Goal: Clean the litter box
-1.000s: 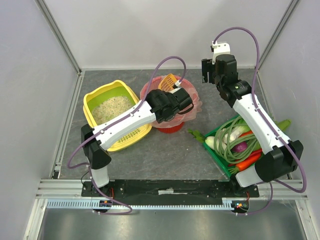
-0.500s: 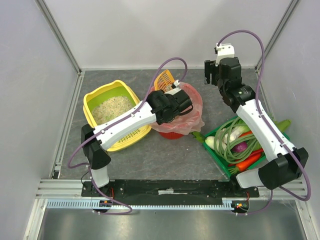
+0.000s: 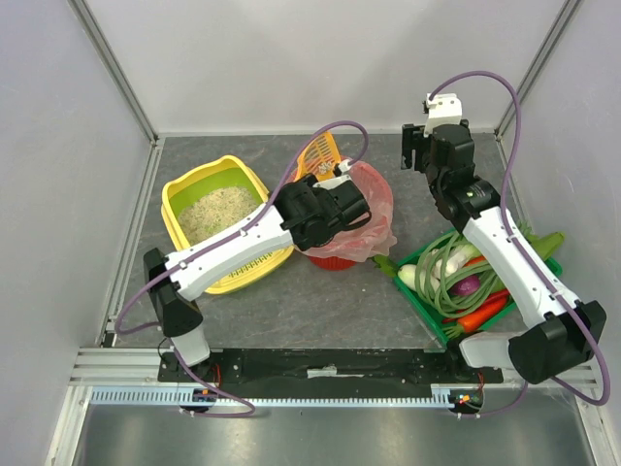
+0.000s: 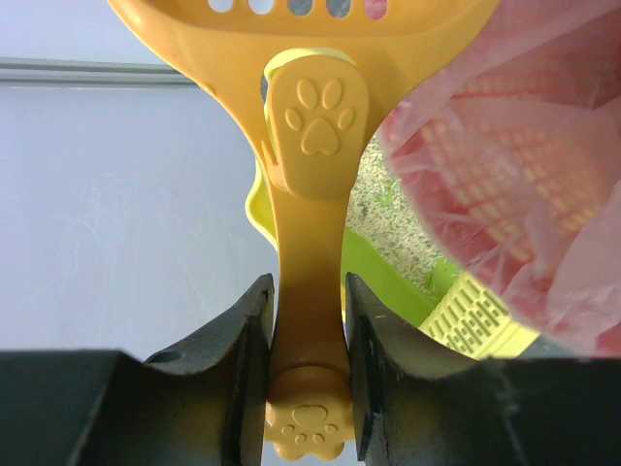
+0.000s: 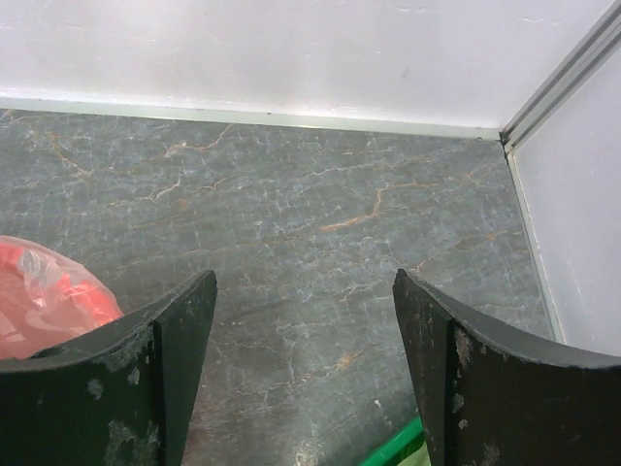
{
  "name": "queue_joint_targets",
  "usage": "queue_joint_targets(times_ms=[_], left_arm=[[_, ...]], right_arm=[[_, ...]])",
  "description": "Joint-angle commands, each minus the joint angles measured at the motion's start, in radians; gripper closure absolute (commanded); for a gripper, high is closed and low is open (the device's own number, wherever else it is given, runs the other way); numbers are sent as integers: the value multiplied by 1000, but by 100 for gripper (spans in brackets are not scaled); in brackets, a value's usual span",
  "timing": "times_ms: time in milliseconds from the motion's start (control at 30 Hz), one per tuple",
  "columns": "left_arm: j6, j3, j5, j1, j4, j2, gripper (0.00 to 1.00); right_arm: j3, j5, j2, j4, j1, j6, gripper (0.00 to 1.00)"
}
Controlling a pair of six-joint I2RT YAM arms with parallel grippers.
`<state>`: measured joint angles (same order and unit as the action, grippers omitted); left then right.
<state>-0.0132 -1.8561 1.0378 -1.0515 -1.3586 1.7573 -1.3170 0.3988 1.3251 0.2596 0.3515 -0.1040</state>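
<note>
The yellow litter box (image 3: 225,221) with green inner walls and pale beige litter sits at the left of the table; part of it shows in the left wrist view (image 4: 408,291). My left gripper (image 3: 335,189) is shut on the handle of an orange slotted litter scoop (image 3: 319,155), held over the far left rim of the red bin. In the left wrist view the scoop (image 4: 310,184) has paw prints on its handle and sits between the fingers (image 4: 243,340). My right gripper (image 3: 415,146) is open and empty, above the bare table at the back right.
A round red bin with a pink bag (image 3: 357,223) stands just right of the litter box; it also shows in the left wrist view (image 4: 505,165) and right wrist view (image 5: 44,291). A green tray of vegetables (image 3: 471,286) lies at the right. Walls enclose the table.
My left gripper has lifted the scoop up and away from the bin, toward the back left. My right arm has drifted right and slightly away from the back wall.
</note>
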Motion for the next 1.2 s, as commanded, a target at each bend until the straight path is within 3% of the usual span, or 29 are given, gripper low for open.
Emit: queue_joint_targets(times_ms=[0,133,367,500,700,800,1000,1167], left_arm=[[155,9,24,-2,-146,-108,98],[258,-6,-56,-4,-152,-145,98],[278,41,-148,-22,-152,-214,98],[297,92,-208,-71,-145,-237,98],[302,123,-243,-130,-143,-274,98],[298,94,-225,-131,-149,-271,98],[292,210,-119,-119,-142,-226,98],[324,198,86,-107,-116,-180,98]], right_arm=[[33,26,-56,-123,-2,12,18],[22,-8,-63,-126,0,90,18],[171,-37,-147,-207,3,130,18],[203,-184,-179,-206,0,177,17],[283,-184,-234,-224,-8,182,17],[298,-196,-269,-215,-8,178,17],[343,-279,-357,-238,0,138,16],[374,-299,-415,-252,0,116,16]])
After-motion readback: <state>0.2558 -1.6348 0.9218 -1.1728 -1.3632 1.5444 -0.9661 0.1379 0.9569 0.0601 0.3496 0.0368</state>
